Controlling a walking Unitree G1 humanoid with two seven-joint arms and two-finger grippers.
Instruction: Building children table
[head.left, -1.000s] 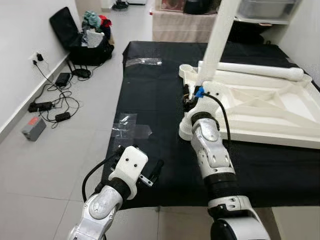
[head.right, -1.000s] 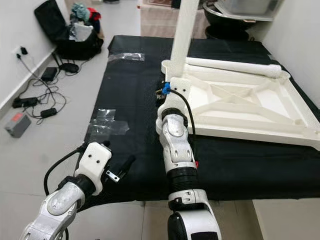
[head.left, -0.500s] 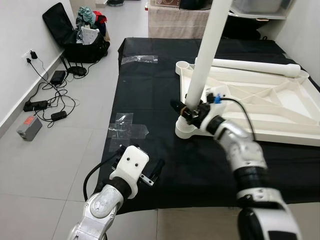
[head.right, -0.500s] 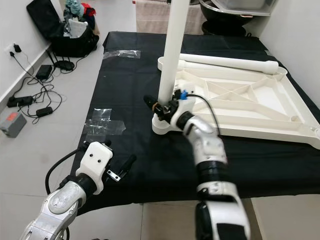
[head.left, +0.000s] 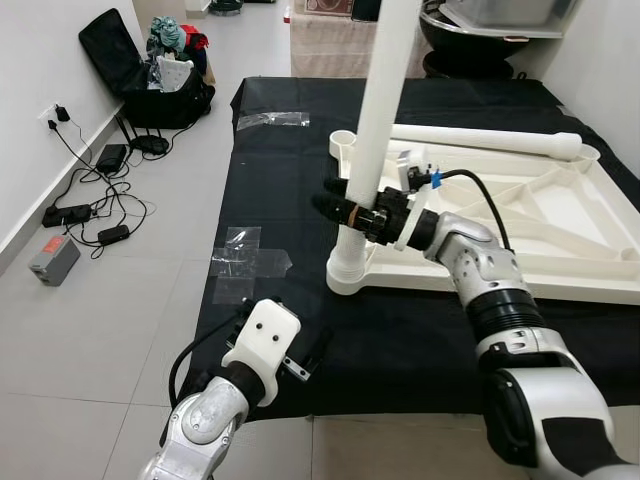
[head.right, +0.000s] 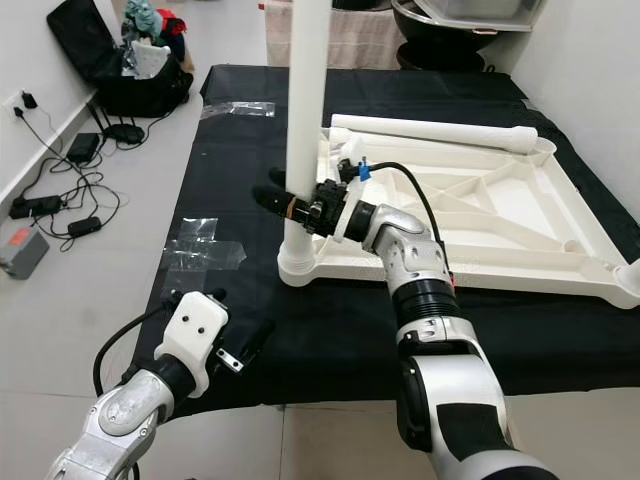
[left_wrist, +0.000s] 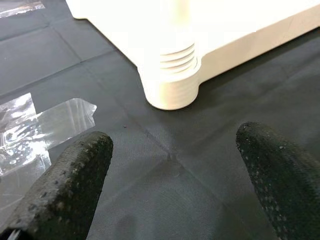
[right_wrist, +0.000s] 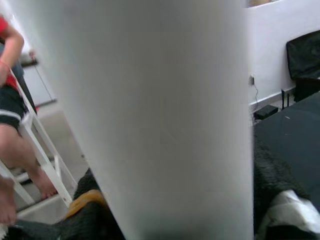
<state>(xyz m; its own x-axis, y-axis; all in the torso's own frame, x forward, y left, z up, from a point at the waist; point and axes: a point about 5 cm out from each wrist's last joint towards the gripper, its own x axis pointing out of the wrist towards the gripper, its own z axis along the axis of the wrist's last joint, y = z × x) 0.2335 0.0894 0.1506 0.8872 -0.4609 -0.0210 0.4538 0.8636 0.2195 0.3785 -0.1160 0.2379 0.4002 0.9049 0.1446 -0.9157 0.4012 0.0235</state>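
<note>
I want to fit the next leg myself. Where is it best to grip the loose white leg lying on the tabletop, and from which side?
Probably grip the loose leg mid-shaft, from above: it lies flat along the upturned tabletop's far rim, round and even there.

Right hand (head.left: 345, 207) now gripping upright leg (head.left: 372, 150)

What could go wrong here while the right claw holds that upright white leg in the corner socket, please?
The tall white plastic table leg leans slightly; gripped low by the right claw, it could bind or pop out of the white ribbed corner socket. The upturned white plastic tabletop might slide on the black cloth, since the left claw hovers apart, bracing nothing.
</note>
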